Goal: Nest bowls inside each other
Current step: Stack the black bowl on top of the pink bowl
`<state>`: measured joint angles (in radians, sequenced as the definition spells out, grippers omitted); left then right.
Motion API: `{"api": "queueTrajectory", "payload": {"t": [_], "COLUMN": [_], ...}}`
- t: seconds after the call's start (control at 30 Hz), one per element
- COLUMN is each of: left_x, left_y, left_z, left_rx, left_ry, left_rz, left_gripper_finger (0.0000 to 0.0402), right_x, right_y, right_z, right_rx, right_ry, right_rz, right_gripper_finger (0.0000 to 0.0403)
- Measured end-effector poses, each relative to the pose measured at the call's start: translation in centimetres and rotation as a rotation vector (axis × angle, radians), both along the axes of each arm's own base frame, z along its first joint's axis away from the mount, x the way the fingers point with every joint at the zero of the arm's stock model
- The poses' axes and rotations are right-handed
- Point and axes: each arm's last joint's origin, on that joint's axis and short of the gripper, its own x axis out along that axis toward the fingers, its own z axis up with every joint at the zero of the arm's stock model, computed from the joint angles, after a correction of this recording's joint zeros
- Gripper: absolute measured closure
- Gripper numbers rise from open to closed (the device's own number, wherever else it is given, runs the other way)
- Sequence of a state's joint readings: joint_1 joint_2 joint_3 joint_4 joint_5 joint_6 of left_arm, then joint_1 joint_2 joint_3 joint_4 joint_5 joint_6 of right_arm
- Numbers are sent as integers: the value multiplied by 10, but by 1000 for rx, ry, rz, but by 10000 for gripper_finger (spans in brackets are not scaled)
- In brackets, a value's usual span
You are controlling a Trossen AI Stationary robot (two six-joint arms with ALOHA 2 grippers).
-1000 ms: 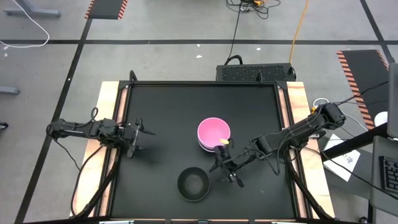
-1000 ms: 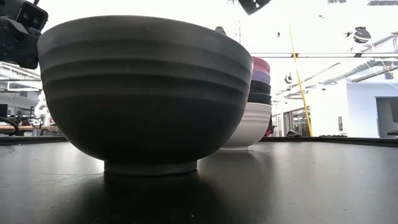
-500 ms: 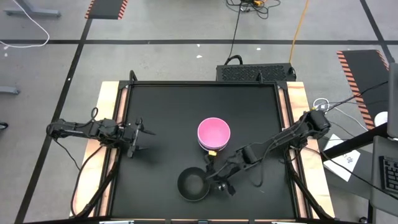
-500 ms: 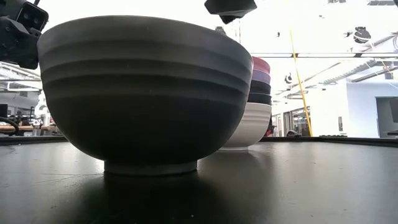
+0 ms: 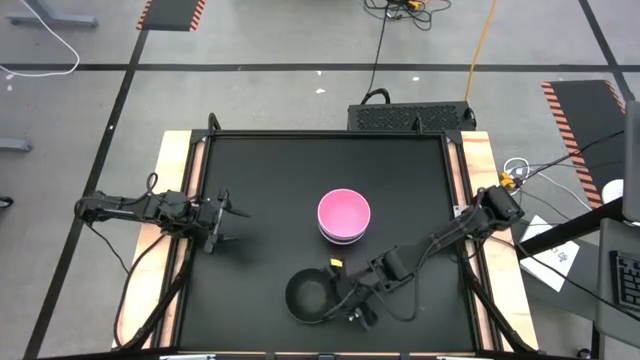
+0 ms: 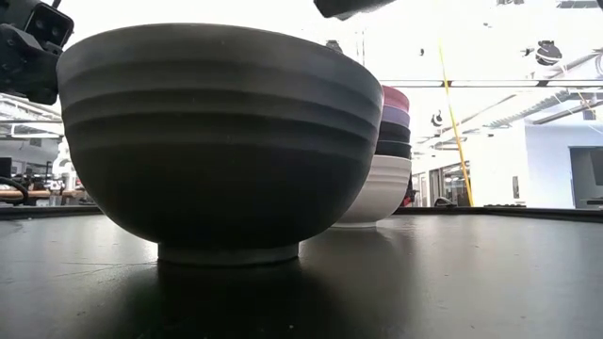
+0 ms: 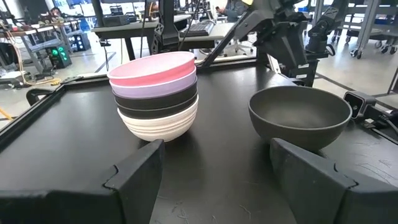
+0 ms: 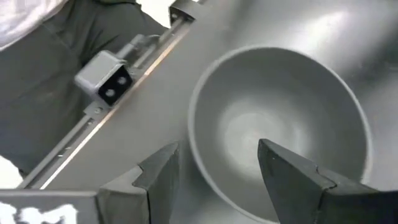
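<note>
Black bowl [image 5: 309,297] alone at table's near edge, stack [image 5: 344,215] just beyond; looks light, stiff, slick plastic; pinch thin rim wall; right gripper [image 5: 340,300] spread over right rim; left gripper [image 5: 219,222] spread, idle far left

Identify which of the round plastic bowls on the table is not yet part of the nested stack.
The lone black plastic bowl standing apart near the table's front edge, beside the right gripper; the others sit nested under the pink bowl.
</note>
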<state>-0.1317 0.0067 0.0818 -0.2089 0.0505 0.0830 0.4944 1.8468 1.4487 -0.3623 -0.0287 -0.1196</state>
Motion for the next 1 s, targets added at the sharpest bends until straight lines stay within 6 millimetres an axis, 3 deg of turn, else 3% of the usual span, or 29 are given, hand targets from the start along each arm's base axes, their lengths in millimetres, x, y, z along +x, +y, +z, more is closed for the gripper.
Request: {"api": "queueTrajectory", "payload": {"t": [1.0], "left_x": [0], "left_y": [0], "left_z": [0], "left_rx": [-7], "left_ry": [1], "left_rz": [-3], "left_gripper_finger": [108], "right_x": [24], "right_y": [8], "right_z": [-55], "right_rx": [48], "right_ry": [72], "right_rz": [20], "right_gripper_finger": [195]}}
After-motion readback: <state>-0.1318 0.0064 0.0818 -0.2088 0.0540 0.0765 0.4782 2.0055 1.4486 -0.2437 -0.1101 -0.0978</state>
